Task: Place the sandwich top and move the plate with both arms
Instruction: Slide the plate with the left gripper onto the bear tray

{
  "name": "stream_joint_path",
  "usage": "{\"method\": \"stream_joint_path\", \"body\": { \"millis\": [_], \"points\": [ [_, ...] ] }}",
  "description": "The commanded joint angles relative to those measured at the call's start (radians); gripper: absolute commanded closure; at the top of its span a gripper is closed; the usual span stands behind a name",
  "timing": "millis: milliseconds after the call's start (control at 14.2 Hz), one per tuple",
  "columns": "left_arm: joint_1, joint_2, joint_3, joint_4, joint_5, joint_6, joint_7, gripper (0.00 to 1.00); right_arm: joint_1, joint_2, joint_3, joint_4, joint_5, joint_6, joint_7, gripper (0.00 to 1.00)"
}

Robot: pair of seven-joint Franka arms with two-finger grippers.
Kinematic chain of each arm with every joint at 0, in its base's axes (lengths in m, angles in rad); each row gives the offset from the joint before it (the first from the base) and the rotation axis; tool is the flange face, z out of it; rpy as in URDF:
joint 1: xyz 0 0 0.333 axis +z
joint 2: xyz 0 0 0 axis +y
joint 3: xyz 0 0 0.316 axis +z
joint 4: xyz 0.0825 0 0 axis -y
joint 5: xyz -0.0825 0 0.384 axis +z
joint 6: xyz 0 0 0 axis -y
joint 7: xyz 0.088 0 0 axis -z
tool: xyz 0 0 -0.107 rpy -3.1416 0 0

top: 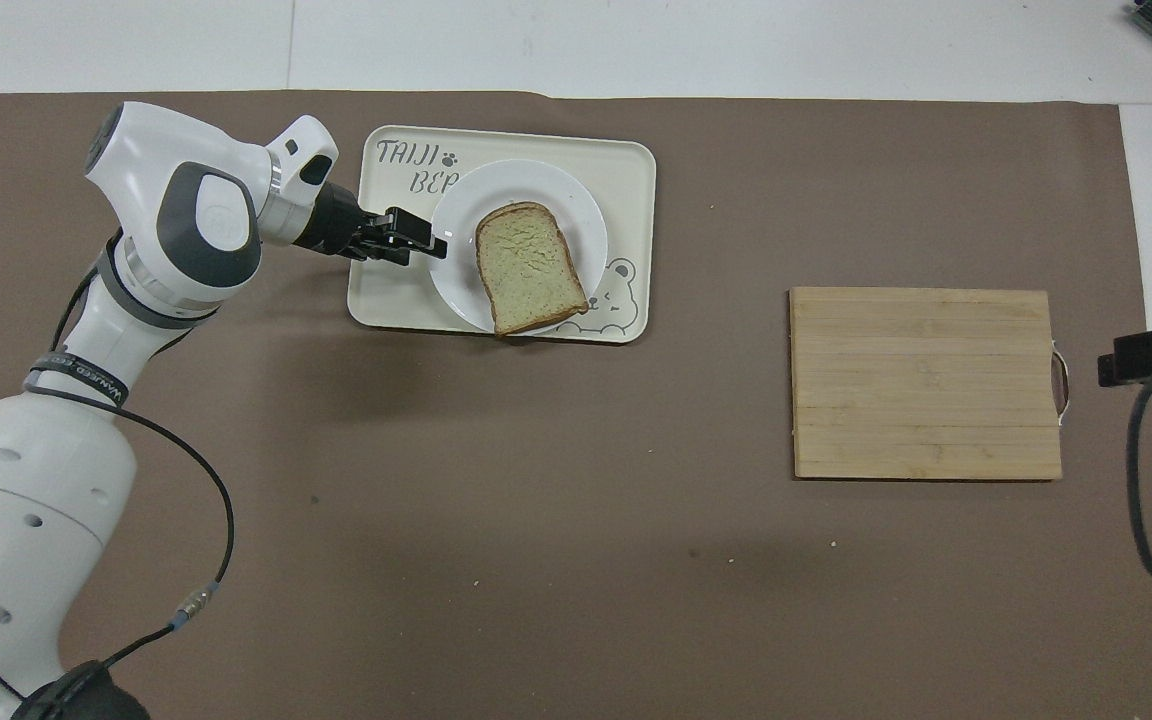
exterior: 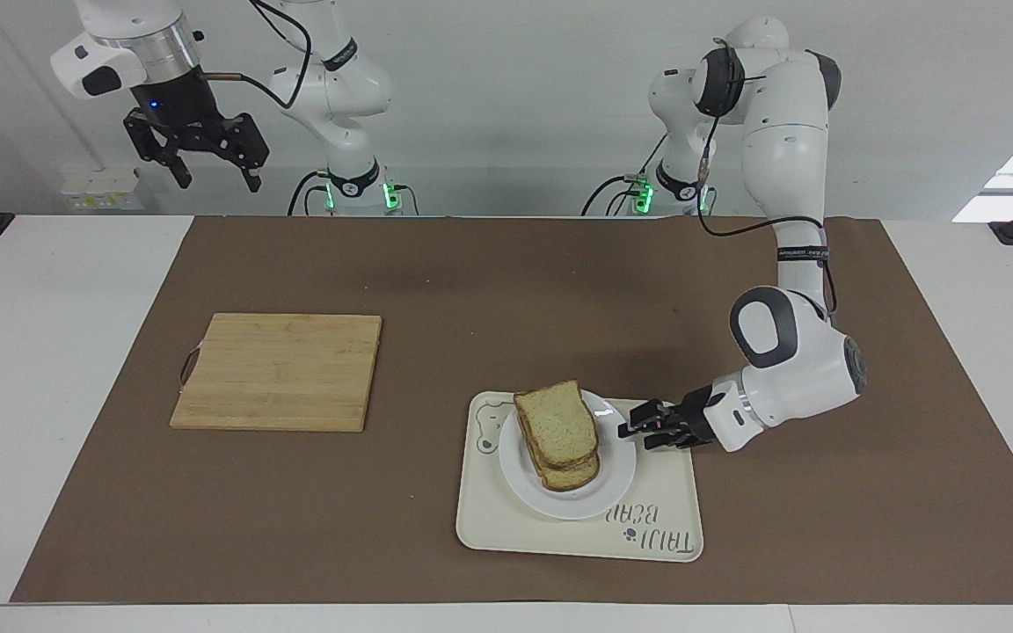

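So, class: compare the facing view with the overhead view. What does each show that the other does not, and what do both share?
Only the facing view shows the right gripper raised and waiting above its end of the table, both arm bases, and the sandwich as a stack. Only the overhead view shows the sandwich top flat-on, covering what lies under it. Both share the plate on the tray, the left gripper at the plate's rim, and the cutting board.
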Motion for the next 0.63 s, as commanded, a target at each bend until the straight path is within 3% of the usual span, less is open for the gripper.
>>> {"method": "stream_joint_path", "body": {
  "millis": [0,211,562],
  "points": [
    [-0.016,-0.096,0.008,0.003,0.18,0.01,-0.087,0.0,-0.012,0.005,0.007,0.018,0.008,-0.023,-0.028,0.0],
    [-0.013,-0.199,0.008,0.002,0.344,-0.024,-0.163,0.0,-0.012,0.004,0.007,0.018,0.008,-0.023,-0.028,0.0],
    [0.012,-0.386,0.038,0.0,0.598,-0.195,-0.164,0.0,-0.012,0.005,0.007,0.018,0.008,-0.023,-0.028,0.0]
  ]
}}
